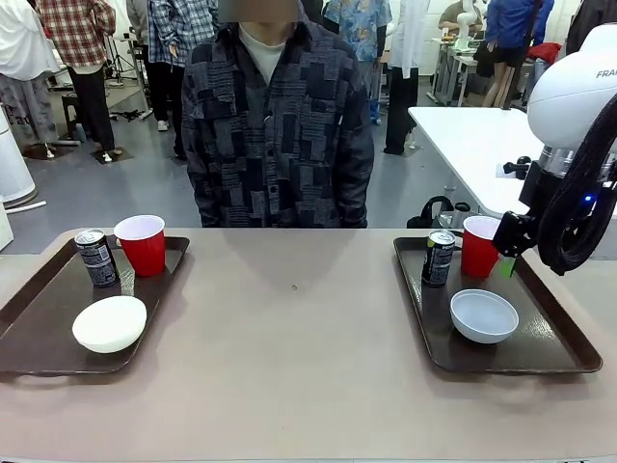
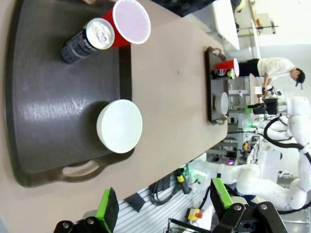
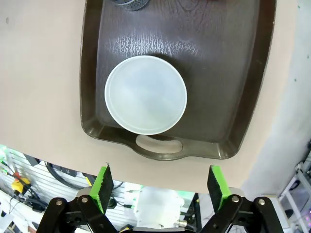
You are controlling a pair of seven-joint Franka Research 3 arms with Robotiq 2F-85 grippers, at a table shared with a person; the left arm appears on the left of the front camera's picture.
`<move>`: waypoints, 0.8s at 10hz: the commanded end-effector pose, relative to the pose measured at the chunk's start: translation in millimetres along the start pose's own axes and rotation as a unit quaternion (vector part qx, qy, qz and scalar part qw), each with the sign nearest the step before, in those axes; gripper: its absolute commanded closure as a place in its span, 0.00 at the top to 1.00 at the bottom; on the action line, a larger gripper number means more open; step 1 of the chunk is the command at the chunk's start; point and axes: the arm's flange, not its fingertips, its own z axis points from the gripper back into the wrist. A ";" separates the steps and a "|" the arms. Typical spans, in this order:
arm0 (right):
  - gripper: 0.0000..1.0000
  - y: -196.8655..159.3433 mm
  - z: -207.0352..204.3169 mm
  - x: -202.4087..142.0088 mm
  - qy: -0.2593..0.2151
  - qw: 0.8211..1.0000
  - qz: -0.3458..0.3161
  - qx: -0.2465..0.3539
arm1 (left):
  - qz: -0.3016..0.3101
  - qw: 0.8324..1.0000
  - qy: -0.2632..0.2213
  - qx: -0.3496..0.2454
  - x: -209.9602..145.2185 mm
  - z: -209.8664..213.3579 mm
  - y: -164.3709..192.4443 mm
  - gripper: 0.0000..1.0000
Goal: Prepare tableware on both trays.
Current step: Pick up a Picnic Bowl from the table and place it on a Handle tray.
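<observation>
Judging from how things lie, each of the two large dark brown rectangular plastic trays with raised rims already carries a full set, so the step in hand looks like a clean retreat. On the left tray (image 1: 29,338) stand a small black drink can with a silver top (image 1: 96,258) and a red plastic cup with a white inside (image 1: 142,243) at the far end, just beside each other, with a small round creamy white bowl (image 1: 110,323) nearer the robot. On the right tray (image 1: 559,347) a second black can (image 1: 439,258) and second red cup (image 1: 479,247) stand at the far end, and a small round pale bluish bowl (image 1: 484,315) sits closer in. The right gripper (image 3: 158,182) hangs above the handle end of its tray with green-padded jaws spread wide and empty, the bluish bowl (image 3: 146,94) apart from them; the left gripper (image 2: 163,201) likewise hangs over the near edge with jaws apart, holding nothing. Doing this well probably means lifting the right arm (image 1: 578,154) straight up before swinging away, since it sits above the right-hand tray and a sideways brush could tip the cup or the can. Both trays rest on a smooth pale beige surface (image 1: 299,338), bare between them. A person in a dark patterned jacket (image 1: 278,125) stands at the far side; behind lie a grey floor, a white table (image 1: 472,145) and other people.
</observation>
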 end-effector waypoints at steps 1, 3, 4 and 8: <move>1.00 -0.2 -3.7 1.0 -0.003 1.000 0.006 -0.002 | -0.008 1.000 -0.003 -0.012 0.5 2.0 0.2 1.00; 1.00 0.0 0.0 0.0 0.000 1.000 0.000 0.000 | -0.008 1.000 -0.003 -0.012 0.5 2.0 0.2 1.00; 1.00 -8.7 21.3 -25.5 -0.003 0.998 0.007 0.069 | -0.008 1.000 -0.003 -0.012 0.5 2.0 0.2 1.00; 1.00 -109.3 67.4 -80.0 -0.040 0.956 -0.060 0.283 | -0.008 1.000 -0.003 -0.012 0.5 2.0 0.2 1.00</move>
